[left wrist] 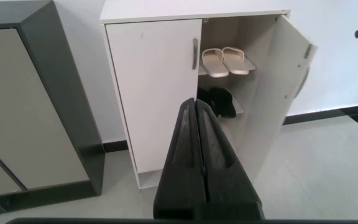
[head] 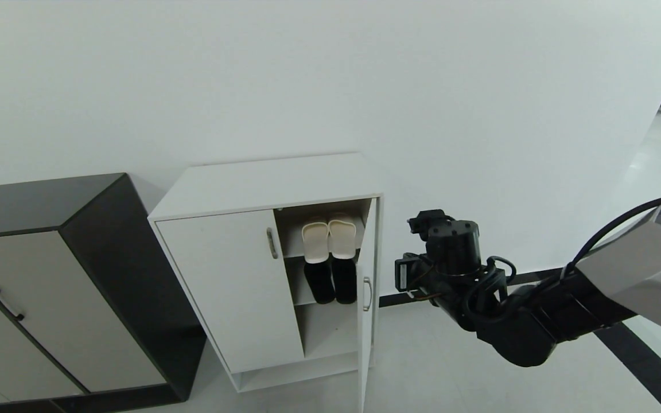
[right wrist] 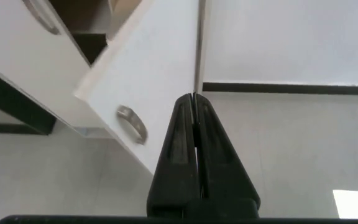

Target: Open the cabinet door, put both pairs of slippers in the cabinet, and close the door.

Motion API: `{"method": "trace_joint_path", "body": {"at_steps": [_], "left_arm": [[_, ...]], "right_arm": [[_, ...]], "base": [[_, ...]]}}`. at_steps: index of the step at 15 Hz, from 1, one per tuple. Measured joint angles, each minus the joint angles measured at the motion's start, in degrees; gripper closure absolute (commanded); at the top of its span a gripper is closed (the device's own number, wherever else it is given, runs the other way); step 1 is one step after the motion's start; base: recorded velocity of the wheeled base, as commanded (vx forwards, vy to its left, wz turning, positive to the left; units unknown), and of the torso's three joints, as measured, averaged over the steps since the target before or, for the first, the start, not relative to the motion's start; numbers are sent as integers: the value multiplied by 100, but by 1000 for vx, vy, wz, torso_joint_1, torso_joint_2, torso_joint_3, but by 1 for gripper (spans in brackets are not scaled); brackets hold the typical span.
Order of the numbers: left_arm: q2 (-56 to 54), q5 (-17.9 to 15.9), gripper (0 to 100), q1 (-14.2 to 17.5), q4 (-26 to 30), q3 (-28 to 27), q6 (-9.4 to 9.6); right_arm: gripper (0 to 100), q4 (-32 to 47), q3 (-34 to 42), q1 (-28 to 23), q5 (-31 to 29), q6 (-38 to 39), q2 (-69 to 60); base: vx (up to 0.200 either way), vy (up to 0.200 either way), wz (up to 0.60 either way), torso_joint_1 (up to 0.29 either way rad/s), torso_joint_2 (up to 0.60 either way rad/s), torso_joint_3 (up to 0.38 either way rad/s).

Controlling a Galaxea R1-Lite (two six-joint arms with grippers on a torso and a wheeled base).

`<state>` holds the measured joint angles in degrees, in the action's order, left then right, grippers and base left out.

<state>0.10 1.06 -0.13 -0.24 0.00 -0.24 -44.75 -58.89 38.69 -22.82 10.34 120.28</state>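
The floor [head: 451, 378] is pale grey and smooth, meeting a plain white wall [head: 307, 74] along a black skirting strip [head: 643, 364]; against the wall stands one white cabinet [head: 261, 183], and just beside it on the robot's left, one dark cabinet [head: 107, 258] with grey fronts.

The white cabinet has two doors, each with one metal handle; the left door [head: 233, 287] is closed, the right door [head: 366, 275] stands swung open. Inside are two pairs, four slippers in all; the white slippers [head: 329, 240] lie side by side on the upper shelf, the black slippers [head: 330, 280] side by side on the shelf directly below.

The right gripper [right wrist: 196, 102] has its fingers pressed together, holding nothing; it sits near the outer face of the open door, above that door's handle [right wrist: 132, 121]; the head view shows a gap between them. The left gripper [left wrist: 194, 106] also has its fingers pressed flat together, empty, pointed at the cabinet front and well apart from both pairs.
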Motion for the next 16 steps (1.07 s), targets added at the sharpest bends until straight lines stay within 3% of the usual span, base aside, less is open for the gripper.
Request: {"method": "trace_joint_path", "body": {"at_steps": [6,13,16], "left_arm": [[0,-2,100,4,2,0,0],[0,-2,100,0,2,0,0],[0,-2,100,6,-9,0,0]], "right_arm": [[100,-432,283,-30,152,-273,52],[100,-435,313,-20,176,-297,113],[100,-824,413,-35,183,-479,141]], "base": [[0,0,0,0,0,0],[0,0,600,2,4,2],[0,0,0,0,0,0]]}}
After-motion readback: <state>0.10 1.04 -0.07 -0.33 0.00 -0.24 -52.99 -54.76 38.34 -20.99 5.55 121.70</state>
